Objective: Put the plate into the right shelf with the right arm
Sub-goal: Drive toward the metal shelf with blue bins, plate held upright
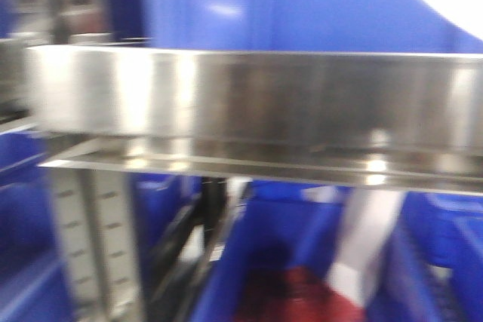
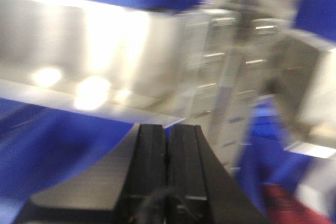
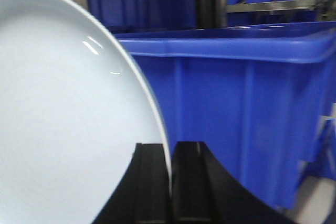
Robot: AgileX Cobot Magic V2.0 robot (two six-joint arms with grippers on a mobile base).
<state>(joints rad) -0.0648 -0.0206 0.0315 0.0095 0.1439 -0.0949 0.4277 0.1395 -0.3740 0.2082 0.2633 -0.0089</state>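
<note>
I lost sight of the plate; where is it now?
In the right wrist view the plate fills the left half, rim pinched in the right gripper, a blue bin just right of it.

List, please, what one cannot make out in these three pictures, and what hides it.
Front view: motion blur smears the right shelf; the red thing in a lower blue bin cannot be named.
Left wrist view: blur again; the shelf's uprights behind the left gripper lack detail.
Right wrist view: the plate, held by the right gripper, is cut off by the left edge and hides everything behind it.
</note>
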